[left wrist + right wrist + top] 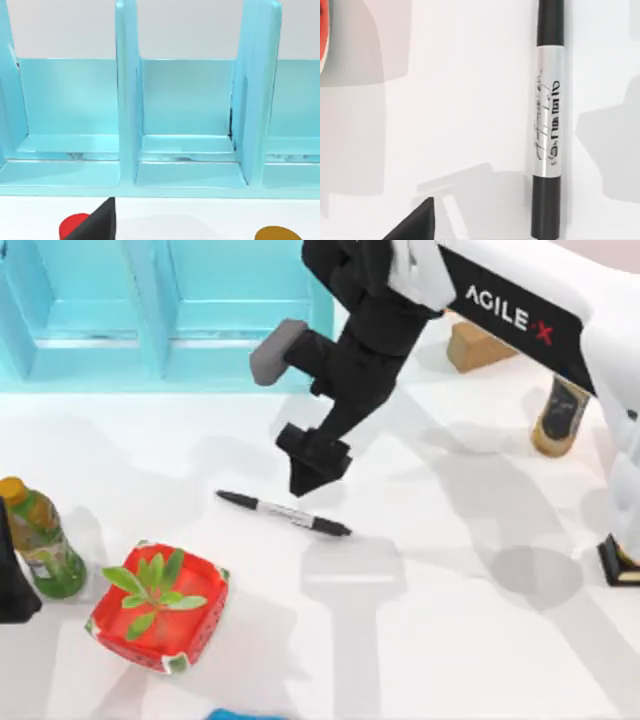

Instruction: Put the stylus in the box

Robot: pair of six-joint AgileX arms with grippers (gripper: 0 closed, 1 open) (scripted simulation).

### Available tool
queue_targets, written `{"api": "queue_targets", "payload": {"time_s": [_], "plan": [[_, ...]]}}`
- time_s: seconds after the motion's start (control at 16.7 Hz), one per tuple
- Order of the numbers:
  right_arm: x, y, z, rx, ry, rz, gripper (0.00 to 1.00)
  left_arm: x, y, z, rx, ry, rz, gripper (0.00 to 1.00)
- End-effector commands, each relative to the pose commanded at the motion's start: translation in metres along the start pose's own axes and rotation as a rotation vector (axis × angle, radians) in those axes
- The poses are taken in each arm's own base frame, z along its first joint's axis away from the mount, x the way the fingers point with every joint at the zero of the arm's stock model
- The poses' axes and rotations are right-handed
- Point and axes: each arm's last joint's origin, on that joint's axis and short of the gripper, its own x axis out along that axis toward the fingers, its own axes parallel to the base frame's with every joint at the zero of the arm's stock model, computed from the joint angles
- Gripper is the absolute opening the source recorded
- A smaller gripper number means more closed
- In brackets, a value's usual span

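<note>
so, the stylus (283, 513) lies flat on the white table (450, 640), well clear of the box (150, 310), slanting with one black end toward the red container (160, 608). the right wrist view shows its silvery printed middle (548, 112) between black ends. the right gripper (312, 472) hangs just above the stylus, on the box side, pointing down at it; whether its fingers are spread or closed, i cannot tell. beyond the stylus from the box sits the red container with its green leaves, a green bottle (40, 538) beside it. the left gripper (12, 580) is parked by that bottle.
</note>
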Motion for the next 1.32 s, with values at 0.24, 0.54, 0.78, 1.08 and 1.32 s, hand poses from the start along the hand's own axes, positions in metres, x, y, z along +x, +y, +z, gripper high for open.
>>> {"api": "queue_targets", "payload": {"time_s": [0.24,0.54,0.78,1.08,1.32], "plan": [[0.007,-0.004,0.0,0.016,0.019,0.012,1.0,0.0,0.0,0.0,0.0,0.0,0.0,1.0],[0.013,-0.004,0.0,0.016,0.021,0.012,1.0,0.0,0.0,0.0,0.0,0.0,0.0,1.0],[0.056,-0.006,0.002,0.015,0.016,0.01,1.0,0.0,0.0,0.0,0.0,0.0,0.0,1.0],[0.106,-0.003,-0.002,0.016,0.018,0.011,1.0,0.0,0.0,0.0,0.0,0.0,0.0,1.0],[0.107,-0.003,-0.002,0.016,0.019,0.012,1.0,0.0,0.0,0.0,0.0,0.0,0.0,1.0]]}}
